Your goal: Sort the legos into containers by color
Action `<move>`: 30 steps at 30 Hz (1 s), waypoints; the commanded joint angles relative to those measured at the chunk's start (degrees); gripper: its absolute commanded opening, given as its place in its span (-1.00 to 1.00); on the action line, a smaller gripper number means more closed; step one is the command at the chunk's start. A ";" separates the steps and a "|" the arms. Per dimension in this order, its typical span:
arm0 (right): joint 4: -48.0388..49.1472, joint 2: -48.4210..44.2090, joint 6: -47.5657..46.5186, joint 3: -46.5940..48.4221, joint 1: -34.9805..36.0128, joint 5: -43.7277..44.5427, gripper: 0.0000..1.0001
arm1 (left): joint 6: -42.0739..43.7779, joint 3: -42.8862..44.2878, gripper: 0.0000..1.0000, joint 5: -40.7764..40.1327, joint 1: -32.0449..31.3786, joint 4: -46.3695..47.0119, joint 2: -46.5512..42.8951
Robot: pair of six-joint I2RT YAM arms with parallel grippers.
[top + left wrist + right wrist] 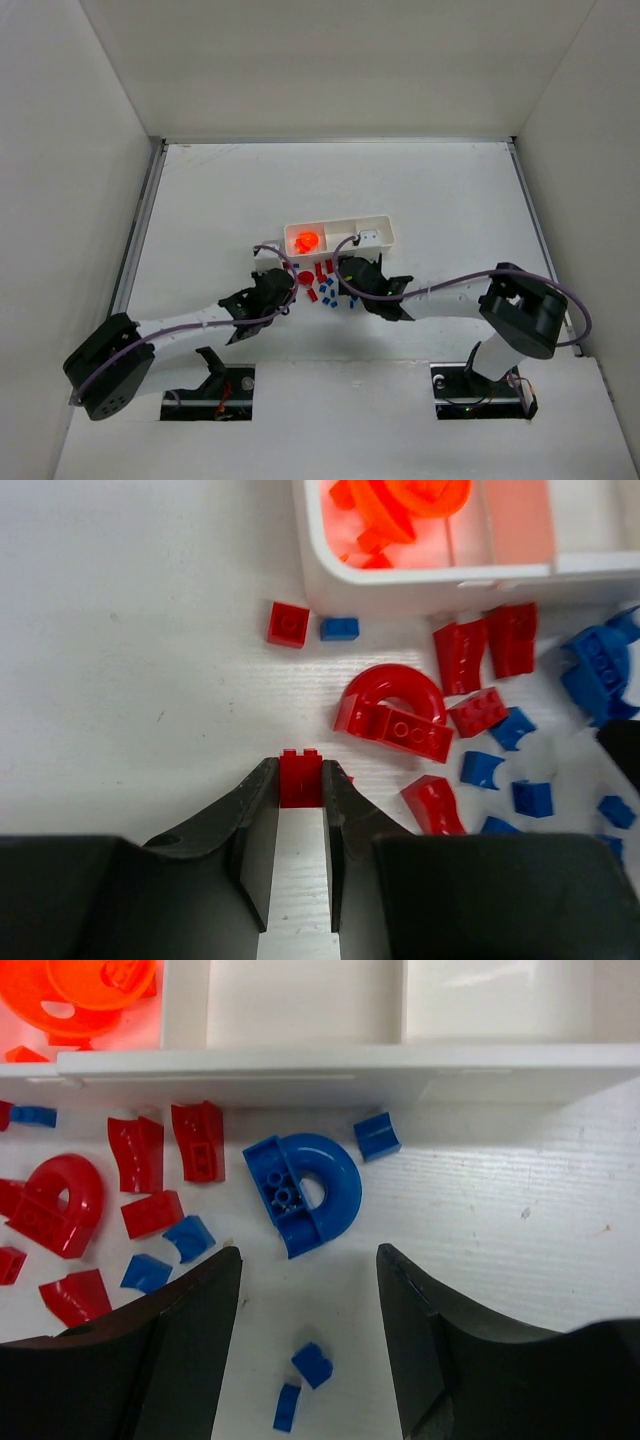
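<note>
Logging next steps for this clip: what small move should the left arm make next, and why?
Probably a short straight lift. The left gripper is closed on a small red brick that rests on the table, with other red pieces close by. The tray holds orange pieces in its left compartment, while the middle compartment looks bare, so the brick could go there.

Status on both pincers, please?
Left pincer shut on small red brick. Right pincer open by blue arch piece. Orange pieces in white tray. Nothing blocking.
</note>
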 commanded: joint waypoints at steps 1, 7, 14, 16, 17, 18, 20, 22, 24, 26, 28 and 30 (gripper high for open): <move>3.28 1.89 -2.89 3.35 -0.76 -0.39 0.24 | 0.52 0.64 -0.71 -1.63 -0.14 -1.91 -5.39; 5.22 5.67 -4.65 4.76 -2.07 -0.48 0.10 | 0.35 2.39 -0.71 -1.64 -0.58 -7.53 -13.74; 5.22 7.35 -4.91 5.37 -3.04 -0.48 -0.27 | 0.17 5.91 -0.71 -0.85 -1.37 -10.62 -17.88; 5.22 7.00 -4.39 4.76 -3.04 -0.48 -0.41 | 0.26 6.79 -0.71 -0.41 -1.46 -10.62 -17.97; 5.13 6.47 -4.12 4.41 -2.87 -0.31 -0.46 | 0.26 7.23 -0.71 -0.15 -1.54 -10.62 -17.97; 4.96 5.51 -3.60 3.80 -2.87 -0.04 -0.48 | 0.26 7.58 -0.71 0.03 -1.55 -10.44 -17.71; 4.70 3.40 -3.24 2.74 -2.52 0.57 -0.50 | 0.26 8.46 -0.70 0.38 -1.55 -9.92 -16.83; 4.43 0.94 -2.54 1.25 -1.29 1.19 -0.51 | 0.26 9.60 -0.70 0.73 -1.55 -8.52 -15.34; 3.47 -1.69 -1.84 -0.25 0.12 1.80 -0.52 | 0.52 10.91 -0.70 1.52 -1.63 -6.76 -12.97; 1.80 -4.50 -0.88 -1.48 1.26 2.33 -0.52 | 0.70 12.41 -0.69 2.40 -1.63 -4.65 -9.81; 0.04 -7.40 0.27 -2.53 2.14 2.68 -0.53 | 0.96 14.08 -0.69 3.45 -1.28 -2.37 -6.30; -1.80 -11.00 0.88 -3.67 2.32 2.86 -0.54 | 1.14 16.27 -0.69 4.86 -1.02 0.09 -1.91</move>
